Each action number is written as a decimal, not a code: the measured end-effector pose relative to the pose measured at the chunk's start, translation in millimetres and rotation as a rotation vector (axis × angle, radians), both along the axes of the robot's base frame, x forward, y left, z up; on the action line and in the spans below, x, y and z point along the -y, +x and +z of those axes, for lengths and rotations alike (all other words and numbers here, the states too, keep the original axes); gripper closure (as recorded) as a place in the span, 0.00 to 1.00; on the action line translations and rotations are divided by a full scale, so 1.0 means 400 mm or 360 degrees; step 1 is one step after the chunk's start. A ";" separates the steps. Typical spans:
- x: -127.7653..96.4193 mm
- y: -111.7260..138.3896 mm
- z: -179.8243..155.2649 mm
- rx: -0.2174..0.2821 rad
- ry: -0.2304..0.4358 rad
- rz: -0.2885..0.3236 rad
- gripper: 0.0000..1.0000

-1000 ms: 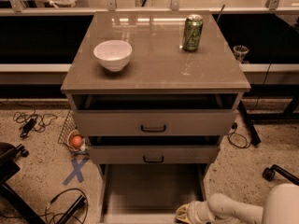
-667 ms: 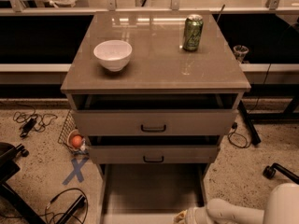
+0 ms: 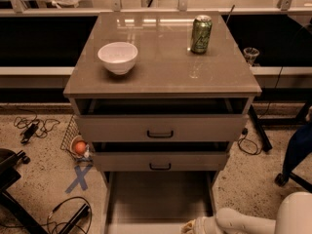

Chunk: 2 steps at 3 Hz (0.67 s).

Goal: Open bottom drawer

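Note:
The bottom drawer (image 3: 158,194) is the lowest of three grey-taupe drawers and stands pulled far out, showing its plain grey inside. Its front lies at the picture's bottom edge and its handle is out of view. My gripper (image 3: 193,226) is at the drawer's front right corner, at the very bottom of the view, with the white arm (image 3: 243,222) reaching in from the right. The middle drawer (image 3: 161,161) and the top drawer (image 3: 161,128) are each open a small way, and their black bar handles show.
A white bowl (image 3: 117,57) and a green can (image 3: 201,34) stand on the cabinet top (image 3: 161,77). An orange ball (image 3: 79,147) in a wire basket, cables (image 3: 29,128) and a blue tape cross (image 3: 79,178) lie on the floor to the left. A chair base (image 3: 9,179) is at the far left.
My gripper and arm have hardly moved along the bottom drawer's front, but the gripper is opening. The cabinet and the things on top have not moved.

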<state>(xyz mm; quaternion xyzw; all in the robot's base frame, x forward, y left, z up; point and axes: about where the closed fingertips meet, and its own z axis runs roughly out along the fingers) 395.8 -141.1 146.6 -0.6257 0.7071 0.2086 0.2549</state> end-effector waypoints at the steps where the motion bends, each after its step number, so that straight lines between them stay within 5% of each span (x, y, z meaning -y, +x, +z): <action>1: -0.006 -0.005 -0.003 -0.0005 0.0005 0.0004 0.21; 2: -0.009 -0.007 -0.004 -0.0008 0.0007 0.0005 0.00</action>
